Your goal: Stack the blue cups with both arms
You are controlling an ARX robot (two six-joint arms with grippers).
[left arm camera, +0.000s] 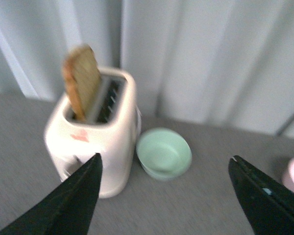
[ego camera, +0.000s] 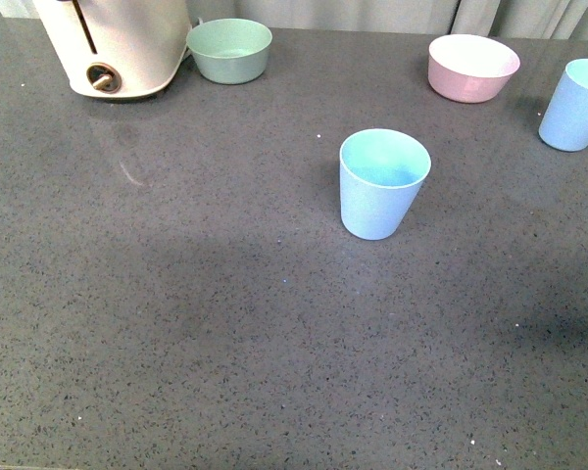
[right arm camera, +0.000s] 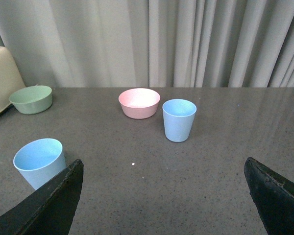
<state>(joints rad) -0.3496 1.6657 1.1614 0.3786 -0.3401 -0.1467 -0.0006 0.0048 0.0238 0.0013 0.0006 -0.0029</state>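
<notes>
Just below the top of the cream toaster (left arm camera: 95, 142), a pinkish mark, too blurred to read; low on its front, a brown dial (ego camera: 103, 78). Upright in one slot, a slice of toast (left arm camera: 82, 81). Left hand (left arm camera: 165, 159) raised above the bench (ego camera: 176, 323), pointed at the toaster and the green bowl (ego camera: 229, 49) just right of it, fingers spread wide, gripping nothing. Right hand (right arm camera: 162, 161) likewise spread and empty, well above the bench, facing the curtain (right arm camera: 196, 39). Middle blue cup (ego camera: 382, 186) upright near the bench's centre, well clear of the right hand. Far-right blue cup (ego camera: 575, 105) upright too, well apart from the first, just right of the pink bowl (ego camera: 472, 67).
</notes>
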